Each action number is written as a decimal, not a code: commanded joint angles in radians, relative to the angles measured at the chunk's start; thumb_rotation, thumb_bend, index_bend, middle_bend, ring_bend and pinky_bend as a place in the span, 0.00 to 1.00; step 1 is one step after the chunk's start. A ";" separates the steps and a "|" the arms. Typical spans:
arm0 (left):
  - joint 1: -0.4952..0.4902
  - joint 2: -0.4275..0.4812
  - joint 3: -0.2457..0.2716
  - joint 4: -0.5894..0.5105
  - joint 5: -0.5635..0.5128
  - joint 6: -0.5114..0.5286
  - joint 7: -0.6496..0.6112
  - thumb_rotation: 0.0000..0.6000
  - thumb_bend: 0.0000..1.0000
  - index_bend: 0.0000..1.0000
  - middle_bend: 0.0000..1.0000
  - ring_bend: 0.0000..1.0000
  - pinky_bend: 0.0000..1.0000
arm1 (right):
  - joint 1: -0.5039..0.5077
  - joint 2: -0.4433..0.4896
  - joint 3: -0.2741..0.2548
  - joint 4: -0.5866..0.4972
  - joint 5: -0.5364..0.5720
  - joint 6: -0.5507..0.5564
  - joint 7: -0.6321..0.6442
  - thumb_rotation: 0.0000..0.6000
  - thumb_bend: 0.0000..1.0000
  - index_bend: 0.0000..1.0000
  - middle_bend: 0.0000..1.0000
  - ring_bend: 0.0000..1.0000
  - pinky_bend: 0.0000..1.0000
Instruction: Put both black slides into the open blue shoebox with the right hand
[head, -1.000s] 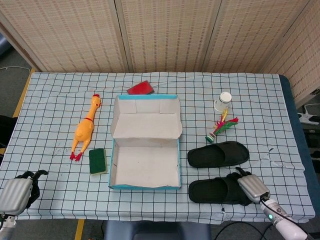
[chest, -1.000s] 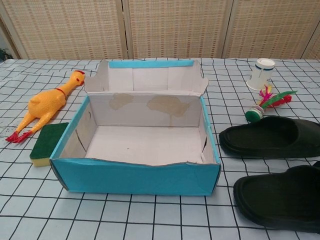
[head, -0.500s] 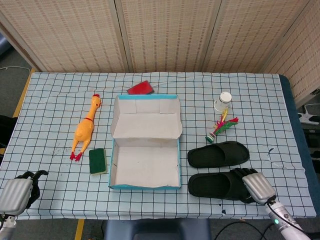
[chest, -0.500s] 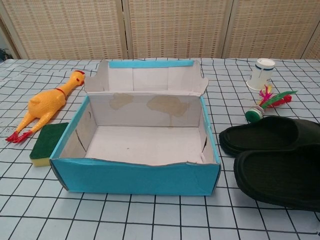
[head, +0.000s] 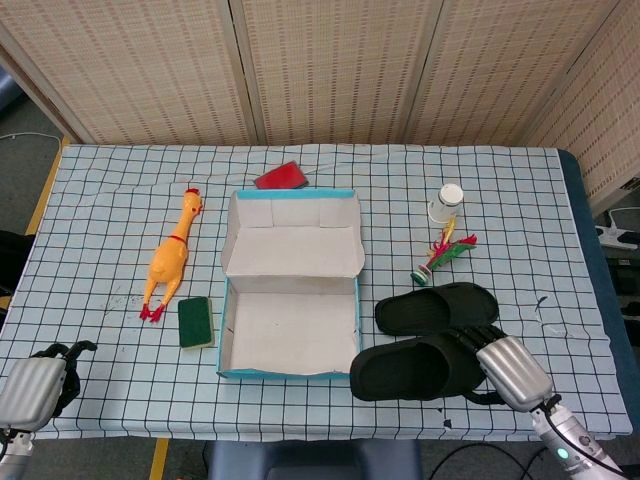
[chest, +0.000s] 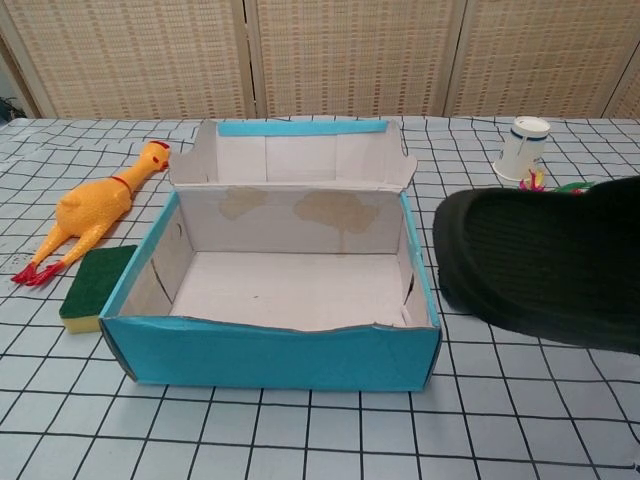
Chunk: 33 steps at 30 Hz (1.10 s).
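Observation:
My right hand grips the toe end of one black slide, which is lifted off the table with its heel pointing left toward the open blue shoebox. In the chest view this held slide fills the right side, just right of the shoebox, and hides my right hand. The second black slide lies flat on the table behind it. The box is empty inside. My left hand rests at the near left corner, holding nothing, fingers curled.
A yellow rubber chicken and green sponge lie left of the box. A red object sits behind the lid. A white cup and a feathered shuttlecock stand beyond the slides at right.
My right hand has raised the near slide off the table and carried it left toward the shoebox. The far slide and my left hand have not moved.

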 joint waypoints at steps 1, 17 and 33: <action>-0.001 0.001 0.001 -0.001 0.000 -0.002 -0.002 1.00 0.48 0.33 0.32 0.37 0.55 | 0.077 0.040 0.070 -0.157 0.078 -0.099 -0.121 1.00 0.08 0.49 0.44 0.24 0.40; -0.001 0.014 0.009 -0.005 0.021 0.000 -0.027 1.00 0.48 0.35 0.36 0.39 0.55 | 0.458 -0.326 0.276 -0.330 0.845 -0.240 -0.683 1.00 0.08 0.50 0.45 0.25 0.41; 0.000 0.025 0.014 -0.005 0.037 0.007 -0.063 1.00 0.48 0.35 0.36 0.39 0.55 | 0.635 -0.606 0.263 -0.175 1.113 -0.040 -0.884 1.00 0.08 0.50 0.45 0.25 0.41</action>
